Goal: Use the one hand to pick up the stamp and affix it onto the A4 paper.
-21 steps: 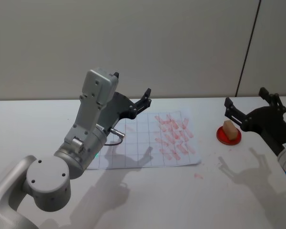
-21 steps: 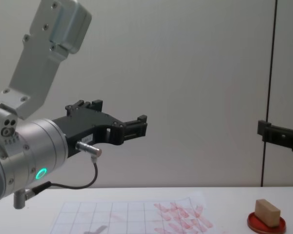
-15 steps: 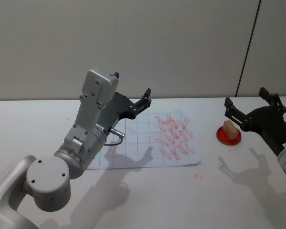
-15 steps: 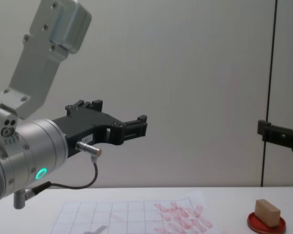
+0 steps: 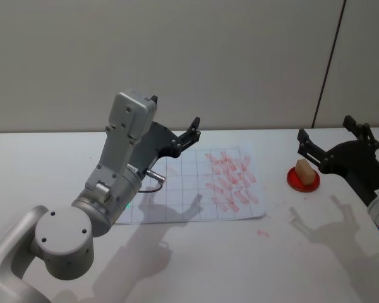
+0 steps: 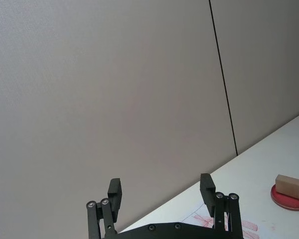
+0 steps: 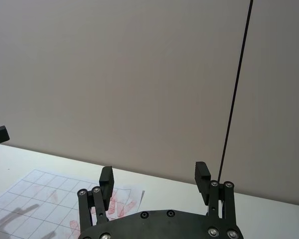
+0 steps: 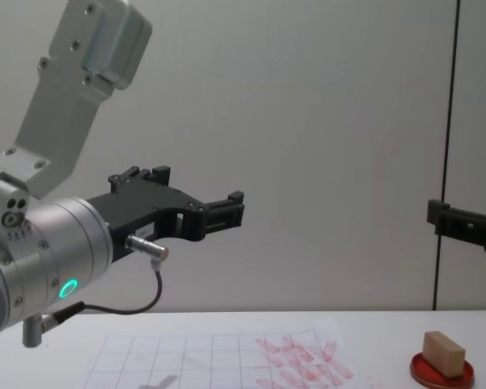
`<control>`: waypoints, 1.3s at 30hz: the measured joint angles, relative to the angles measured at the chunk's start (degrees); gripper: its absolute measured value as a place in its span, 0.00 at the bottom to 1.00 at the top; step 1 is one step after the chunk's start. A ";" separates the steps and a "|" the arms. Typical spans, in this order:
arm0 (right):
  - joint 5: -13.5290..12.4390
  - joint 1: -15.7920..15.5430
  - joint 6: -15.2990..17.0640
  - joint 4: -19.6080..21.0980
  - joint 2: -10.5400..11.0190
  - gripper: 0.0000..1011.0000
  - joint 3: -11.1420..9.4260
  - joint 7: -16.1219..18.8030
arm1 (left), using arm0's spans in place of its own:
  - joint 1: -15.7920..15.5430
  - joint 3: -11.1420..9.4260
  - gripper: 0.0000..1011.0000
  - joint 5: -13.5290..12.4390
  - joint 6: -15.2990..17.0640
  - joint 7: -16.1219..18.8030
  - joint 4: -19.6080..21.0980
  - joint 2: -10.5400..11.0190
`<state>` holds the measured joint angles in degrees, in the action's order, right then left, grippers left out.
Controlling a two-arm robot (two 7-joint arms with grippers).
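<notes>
Tan wood stamp (image 5: pixel 306 172) sat on red ink pad (image 5: pixel 292 181); my R pincer (image 5: pixel 324 127) hung spread wide above it, L pincer (image 5: pixel 175 110) also spread, over A4 paper (image 5: pixel 177 203).

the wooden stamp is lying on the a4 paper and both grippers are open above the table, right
Not on the paper. In the head view the stamp sits on the red ink pad, to the right of the A4 paper and apart from it. The left gripper and right gripper are both open above the table, as you said.
</notes>
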<state>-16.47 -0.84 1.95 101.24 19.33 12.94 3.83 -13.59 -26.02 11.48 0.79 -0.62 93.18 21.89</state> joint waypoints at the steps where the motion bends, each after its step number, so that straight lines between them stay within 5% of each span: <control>1: 0.00 0.00 0.00 0.00 0.00 0.99 0.00 0.00 | 0.00 0.00 0.99 0.00 0.00 0.00 0.00 0.00; 20: 0.31 -0.11 1.33 0.08 -0.31 0.99 0.05 -1.14 | 0.00 0.00 0.99 0.00 0.00 0.00 0.00 0.00; 31: 1.01 0.44 7.92 -0.63 -1.37 0.99 -0.07 -5.67 | 0.00 0.00 0.99 0.00 0.00 -0.01 0.00 0.00; 39: 1.88 3.52 13.21 -4.95 -2.71 0.99 -0.44 -7.16 | 0.00 0.00 0.99 0.00 0.00 -0.01 0.00 0.00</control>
<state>-14.60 2.68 15.16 96.29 16.62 12.50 -3.33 -13.59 -26.03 11.48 0.80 -0.63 93.17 21.89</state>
